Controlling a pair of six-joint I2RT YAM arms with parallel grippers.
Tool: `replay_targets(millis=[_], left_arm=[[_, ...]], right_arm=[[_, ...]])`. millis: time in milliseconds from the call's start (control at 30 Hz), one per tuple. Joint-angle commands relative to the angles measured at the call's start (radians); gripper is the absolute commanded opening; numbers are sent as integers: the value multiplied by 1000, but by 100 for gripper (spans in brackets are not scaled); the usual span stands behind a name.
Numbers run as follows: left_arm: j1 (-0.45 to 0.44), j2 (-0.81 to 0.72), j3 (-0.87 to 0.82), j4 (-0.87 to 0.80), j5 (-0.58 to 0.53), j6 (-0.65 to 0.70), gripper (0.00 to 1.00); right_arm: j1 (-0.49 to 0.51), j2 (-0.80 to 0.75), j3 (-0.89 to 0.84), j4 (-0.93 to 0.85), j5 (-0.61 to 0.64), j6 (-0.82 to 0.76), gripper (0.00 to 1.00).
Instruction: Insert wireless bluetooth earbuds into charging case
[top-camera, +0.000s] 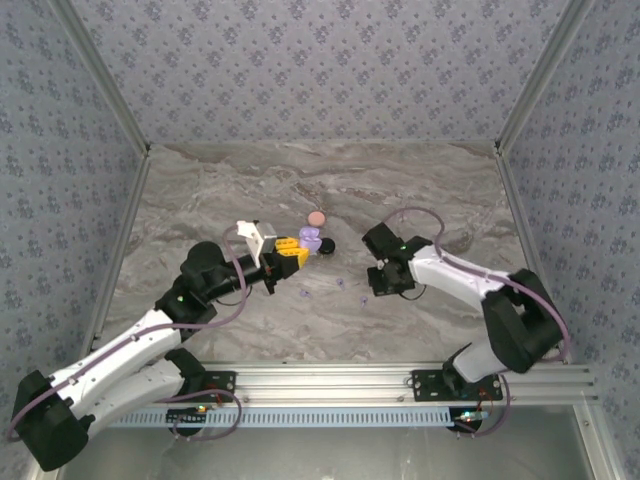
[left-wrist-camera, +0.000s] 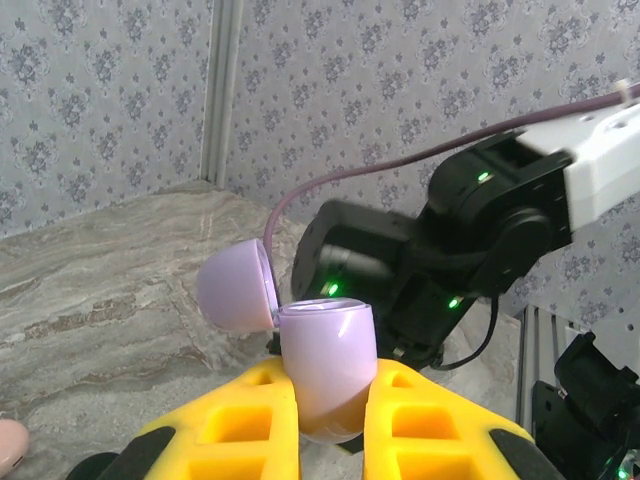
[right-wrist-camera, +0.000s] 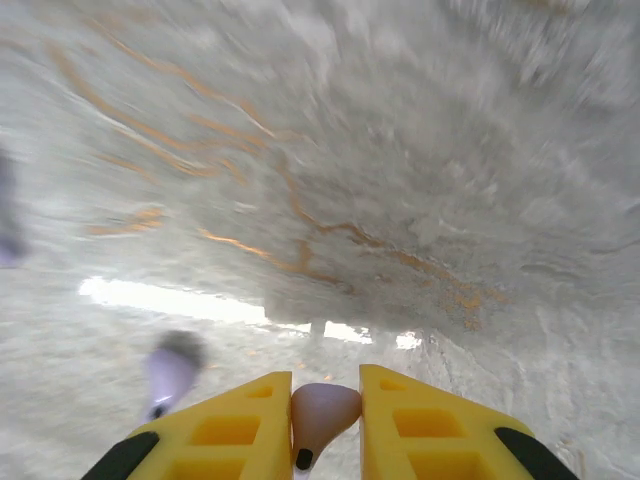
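Left gripper (left-wrist-camera: 330, 392) jaws pinch open lavender case (left-wrist-camera: 325, 345); right gripper (right-wrist-camera: 325, 395) jaws pinch 1 lavender earbud (right-wrist-camera: 322, 410). Likely none in yet.

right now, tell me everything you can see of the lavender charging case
The lavender charging case is a smooth, glossy, rounded shell that looks like plastic. It stands upright, pinched at its lower half between the left pincer's yellow fingers. Its domed lid is hinged open to one side. Its inside and underside are hidden.
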Motion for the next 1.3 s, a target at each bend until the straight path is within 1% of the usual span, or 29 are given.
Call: replay_targets(millis=[0,133,200,367,500,667,767,1100,1267], left_arm=[[-9,-13,-21,105,25,8,1],[-9,-6,-34,157,29,18,0],[-13,1,-34,178,33,27,0],[-23,23,-37,220,36,55,0],[-26,36,-43,251,40,71,0],[-26,39,-43,259,32,95,0],[-26,44,-43,266,29,107,0],[-27,63,-36,280,63,106,0],[-26,61,-34,276,63,109,0]], right_arm=[[9,-155,68,-19,-3,37,22],[21,-334,105,44,-73,85,22],[35,-394,130,103,-107,107,22],[90,-482,152,257,-154,218,22],[160,-496,160,370,-139,261,22],[236,-498,195,407,-66,244,22],[265,-487,201,429,-51,239,23],[303,-400,268,413,-41,200,23],[314,-385,274,389,-4,199,23]])
